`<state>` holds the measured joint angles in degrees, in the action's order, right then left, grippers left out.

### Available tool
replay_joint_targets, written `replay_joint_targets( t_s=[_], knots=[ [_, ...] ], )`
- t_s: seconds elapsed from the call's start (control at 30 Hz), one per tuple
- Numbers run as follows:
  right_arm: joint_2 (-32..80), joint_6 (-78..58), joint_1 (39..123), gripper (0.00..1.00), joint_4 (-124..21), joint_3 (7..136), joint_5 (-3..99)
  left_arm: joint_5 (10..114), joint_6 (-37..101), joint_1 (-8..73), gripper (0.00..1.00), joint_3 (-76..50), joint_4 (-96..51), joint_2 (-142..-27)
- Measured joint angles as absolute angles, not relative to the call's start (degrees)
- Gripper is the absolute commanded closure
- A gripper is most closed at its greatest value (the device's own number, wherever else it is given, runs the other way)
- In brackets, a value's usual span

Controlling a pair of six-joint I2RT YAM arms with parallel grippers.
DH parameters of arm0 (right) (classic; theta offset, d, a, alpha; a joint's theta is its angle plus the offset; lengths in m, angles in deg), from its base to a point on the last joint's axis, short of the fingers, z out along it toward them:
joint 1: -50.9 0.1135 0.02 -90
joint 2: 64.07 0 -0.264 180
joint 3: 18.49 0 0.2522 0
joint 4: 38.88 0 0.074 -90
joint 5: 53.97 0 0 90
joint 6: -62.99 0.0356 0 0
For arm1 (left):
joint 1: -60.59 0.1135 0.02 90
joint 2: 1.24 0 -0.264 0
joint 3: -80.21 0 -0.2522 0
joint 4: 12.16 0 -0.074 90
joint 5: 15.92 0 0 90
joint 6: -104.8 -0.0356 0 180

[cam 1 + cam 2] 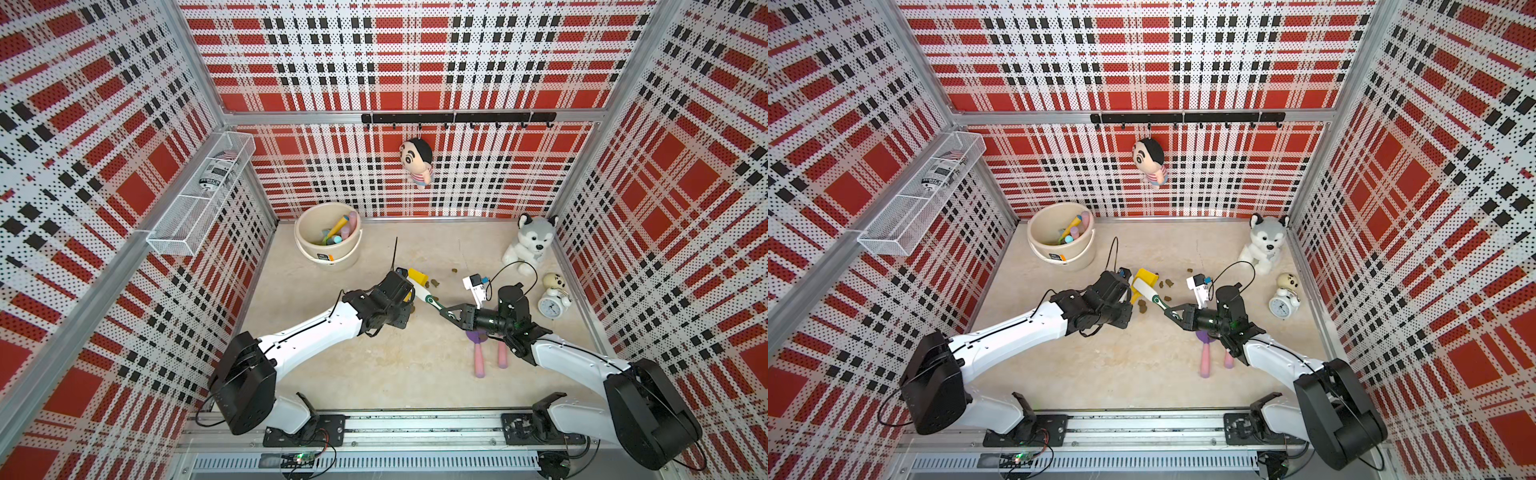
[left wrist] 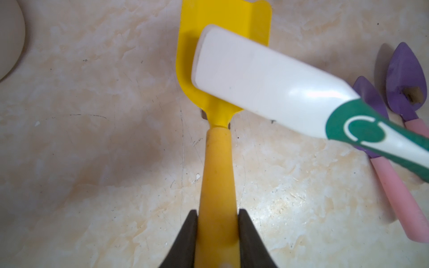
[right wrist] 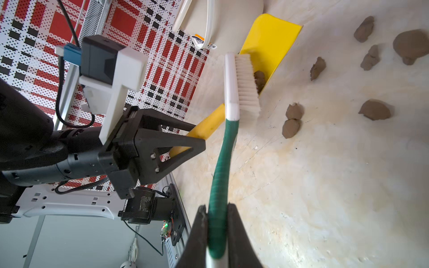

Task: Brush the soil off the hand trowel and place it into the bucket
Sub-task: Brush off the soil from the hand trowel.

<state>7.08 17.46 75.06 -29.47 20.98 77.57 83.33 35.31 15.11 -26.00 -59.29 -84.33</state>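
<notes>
right gripper (image 3: 217, 213) clamping brush (image 3: 232, 92), bristles (image 3: 247, 85) against trowel (image 3: 271, 39)

The left arm (image 1: 307, 328) and right arm (image 1: 577, 353) have glossy white plastic shells between matte black joint housings, with thin black cables (image 3: 60, 92) looping outside. The left gripper (image 3: 200, 145) and right gripper (image 1: 444, 309) are black triangular open frames, the left one showing small silver screws (image 3: 153, 156).

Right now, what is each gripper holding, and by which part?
Left gripper clamps the yellow trowel by its handle; right gripper clamps the green-and-white brush on its green handle.
</notes>
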Motion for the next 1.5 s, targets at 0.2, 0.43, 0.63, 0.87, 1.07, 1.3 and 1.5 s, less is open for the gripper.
replay_joint_targets(
  t_s=[0.2,0.43,0.63,0.87,1.07,1.3,1.5],
  knots=[
    [5.9,15.9,75.1,1.0,-31.3,22.1,75.9,83.4,35.3,15.1,1.0,-26.0,-59.2,-83.1],
    [-0.5,14.3,73.8,1.0,-36.8,22.1,70.6,83.6,35.3,15.0,1.0,-26.8,-58.9,-82.4],
    [-5.0,13.0,73.6,1.0,-37.9,22.3,71.3,83.8,35.3,15.0,1.0,-26.8,-58.8,-81.8],
    [-2.0,13.5,75.5,1.0,-34.4,22.5,75.9,84.0,35.1,15.0,1.0,-26.8,-58.8,-81.8],
    [3.0,13.6,76.1,1.0,-35.7,22.5,76.3,84.2,35.0,15.2,1.0,-26.8,-58.9,-81.7],
    [2.7,12.8,75.7,1.0,-36.6,22.9,74.7,84.2,34.9,15.2,1.0,-26.8,-58.9,-81.4],
    [0.2,12.6,74.2,1.0,-38.7,23.3,72.9,84.2,34.6,15.3,1.0,-26.9,-58.8,-81.1]
  ],
)
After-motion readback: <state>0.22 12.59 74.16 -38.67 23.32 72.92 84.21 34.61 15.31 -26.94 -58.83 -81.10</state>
